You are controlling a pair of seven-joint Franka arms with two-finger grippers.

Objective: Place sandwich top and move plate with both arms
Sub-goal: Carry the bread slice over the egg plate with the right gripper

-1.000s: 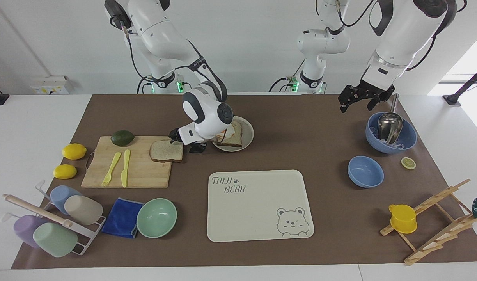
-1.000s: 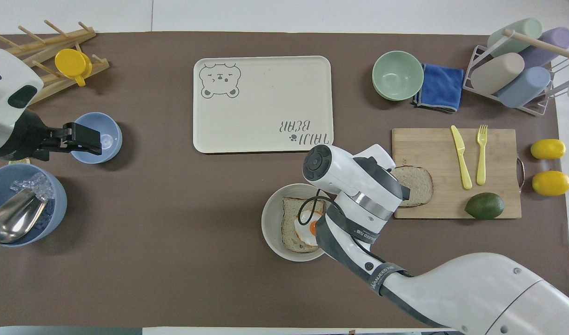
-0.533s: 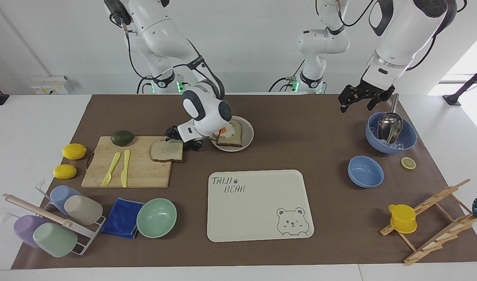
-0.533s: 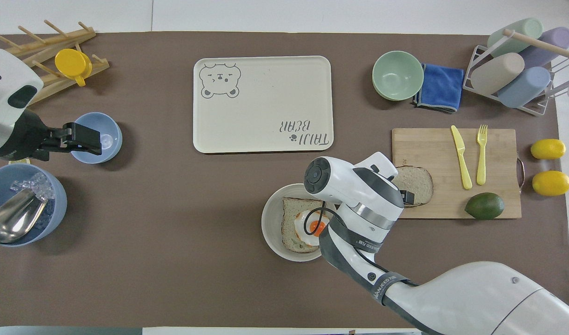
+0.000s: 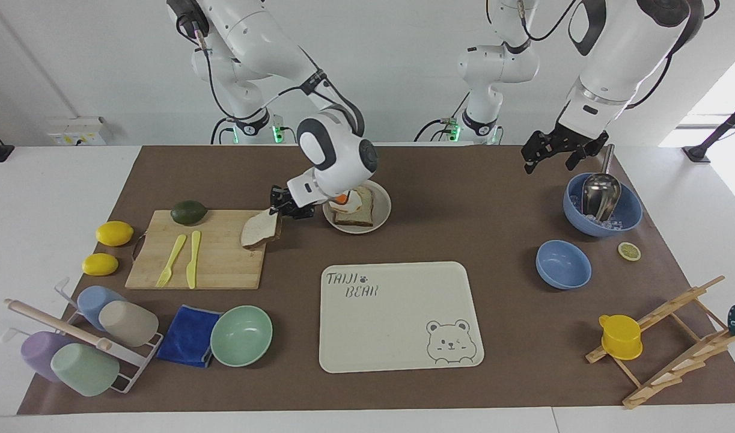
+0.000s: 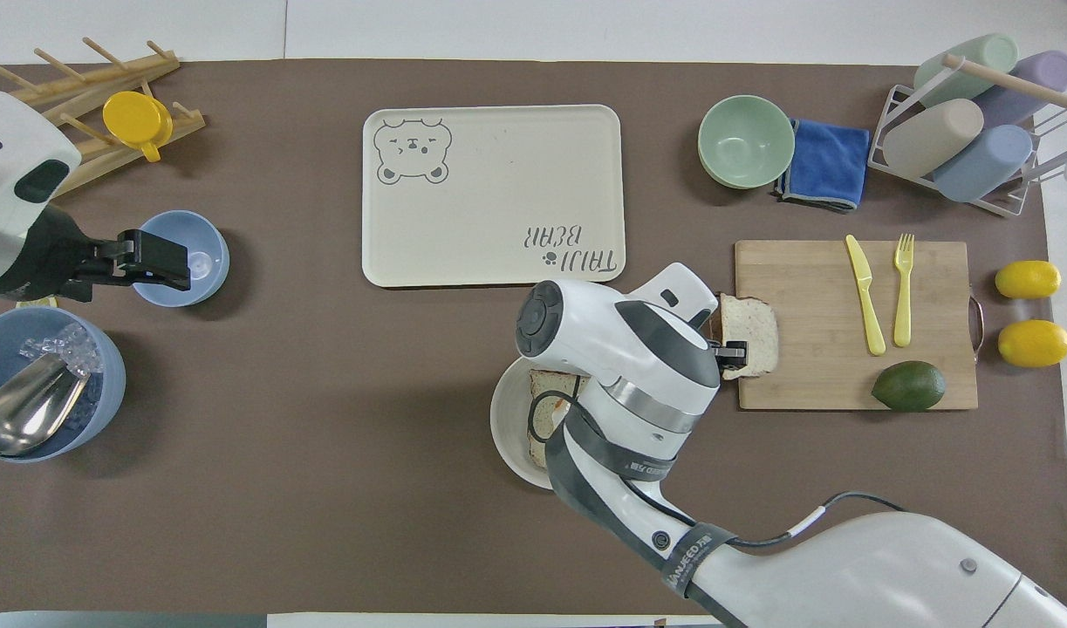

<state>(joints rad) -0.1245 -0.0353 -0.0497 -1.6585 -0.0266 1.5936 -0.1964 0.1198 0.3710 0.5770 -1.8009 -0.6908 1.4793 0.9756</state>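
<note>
Grasps the sandwich top (image 5: 260,231) by the crust edge nearest the plate, the fingers of the right gripper (image 5: 290,203) clenched on it, in the upper middle of the facing frame. Hangs there tilted, gripped edge raised, lower edge at or just above the cutting board (image 5: 211,264); cannot tell whether touching. Probably light, soft and floppy, so likely to sag or tear from a one-edge pinch. Calls for a gentle squeeze well in on the crust and a slow, level carry. Shows the plate (image 5: 384,211) just beside the board, nearer mid-frame, bearing the egg-topped slice (image 5: 356,210). Should be stiff and smooth, perhaps slippery at the rim; best taken at two rim points across from each other, one per arm. Waits with the left gripper (image 5: 556,150) over the table near the blue bowl with the scoop (image 5: 601,207), high in the frame at the left arm's end; gripper open.
</note>
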